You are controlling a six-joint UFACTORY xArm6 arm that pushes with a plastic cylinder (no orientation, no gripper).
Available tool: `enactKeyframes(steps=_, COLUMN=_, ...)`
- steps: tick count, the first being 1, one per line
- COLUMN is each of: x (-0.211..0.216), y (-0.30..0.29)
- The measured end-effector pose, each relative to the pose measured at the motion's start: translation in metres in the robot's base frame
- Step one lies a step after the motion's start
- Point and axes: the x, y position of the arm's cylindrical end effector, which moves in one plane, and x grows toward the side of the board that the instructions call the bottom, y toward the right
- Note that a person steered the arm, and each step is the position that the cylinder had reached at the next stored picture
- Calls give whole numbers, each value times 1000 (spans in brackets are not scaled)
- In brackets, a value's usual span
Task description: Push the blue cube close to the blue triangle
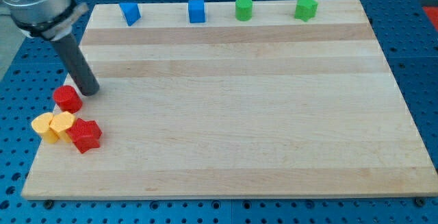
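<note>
The blue cube sits near the board's top edge, left of centre. The blue triangle lies further left along the same top edge, a clear gap apart from the cube. My tip rests on the board at the view's left, far below and left of both blue blocks. It stands just right of a red cylinder, close to it or touching it.
A green cylinder and a green star lie along the top edge, right of the cube. Two yellow blocks and a red star cluster at the lower left near the wooden board's left edge.
</note>
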Motion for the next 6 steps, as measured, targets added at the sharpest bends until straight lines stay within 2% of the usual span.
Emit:
enactKeyframes(steps=1, x=-5, y=4)
enactKeyframes(steps=2, x=-32, y=4)
enactKeyframes(steps=5, x=-43, y=15)
enactKeyframes(steps=6, x=-99, y=118)
